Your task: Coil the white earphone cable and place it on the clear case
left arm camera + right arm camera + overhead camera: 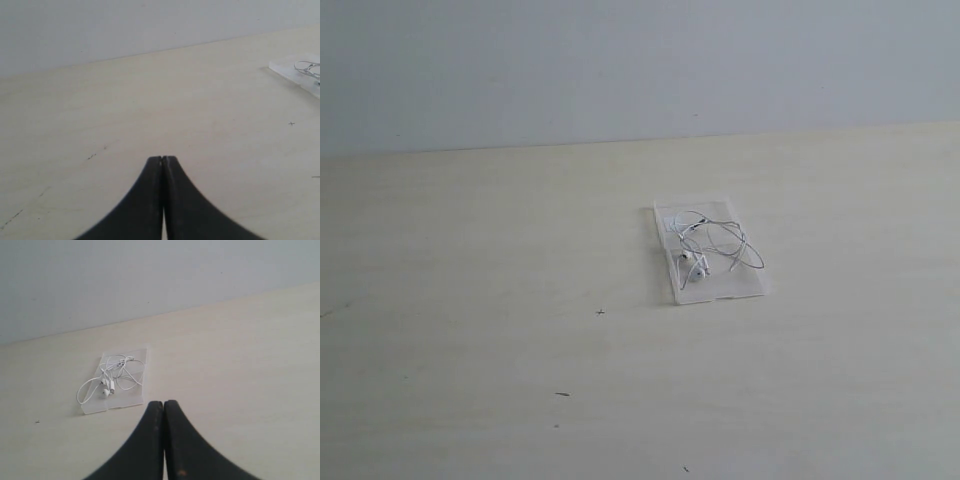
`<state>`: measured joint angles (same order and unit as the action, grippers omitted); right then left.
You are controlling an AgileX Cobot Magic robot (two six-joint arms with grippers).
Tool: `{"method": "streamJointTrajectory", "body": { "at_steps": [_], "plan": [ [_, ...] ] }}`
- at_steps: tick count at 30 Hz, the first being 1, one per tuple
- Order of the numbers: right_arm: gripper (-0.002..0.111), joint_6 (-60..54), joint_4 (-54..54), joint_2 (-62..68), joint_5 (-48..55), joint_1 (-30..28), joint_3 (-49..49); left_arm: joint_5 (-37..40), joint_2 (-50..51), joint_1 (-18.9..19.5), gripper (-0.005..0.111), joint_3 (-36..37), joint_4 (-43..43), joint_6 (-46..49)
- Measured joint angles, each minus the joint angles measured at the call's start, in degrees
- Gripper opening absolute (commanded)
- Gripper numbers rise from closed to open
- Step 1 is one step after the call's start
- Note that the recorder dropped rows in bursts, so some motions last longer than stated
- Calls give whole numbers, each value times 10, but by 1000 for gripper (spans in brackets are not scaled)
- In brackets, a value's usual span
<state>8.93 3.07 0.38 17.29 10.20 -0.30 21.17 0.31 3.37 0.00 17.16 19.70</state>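
The white earphone cable (712,245) lies in loose loops on the clear case (745,285), with its two earbuds near the case's middle and one loop hanging slightly past an edge. The case lies flat on the pale wooden table, a small white sticker on one panel. The right wrist view shows the same cable (116,376) on the case (122,401), beyond my right gripper (163,403), which is shut and empty. My left gripper (162,158) is shut and empty too, well away from the case (285,67), which shows only at that view's edge. Neither gripper appears in the exterior view.
The pale wooden table (500,330) carries a few small dark specks and a tiny cross mark (600,312). A plain grey wall (620,60) runs behind the table's far edge.
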Motion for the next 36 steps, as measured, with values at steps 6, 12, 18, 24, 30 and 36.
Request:
{"method": "streamJointTrajectory", "body": {
  "at_steps": [6, 12, 18, 24, 30, 36],
  "plan": [
    [0, 3, 0, 0, 0, 0, 0, 0, 0, 0, 0, 0, 0, 0],
    [0, 3, 0, 0, 40, 0, 0, 0, 0, 0, 0, 0, 0, 0],
    [0, 3, 0, 0, 50, 0, 0, 0, 0, 0, 0, 0, 0, 0],
    [0, 3, 0, 0, 52, 0, 0, 0, 0, 0, 0, 0, 0, 0],
    [0, 3, 0, 0, 52, 0, 0, 0, 0, 0, 0, 0, 0, 0],
    [0, 51, -47, 0, 52, 0, 0, 0, 0, 0, 0, 0, 0, 0]
  ]
}}
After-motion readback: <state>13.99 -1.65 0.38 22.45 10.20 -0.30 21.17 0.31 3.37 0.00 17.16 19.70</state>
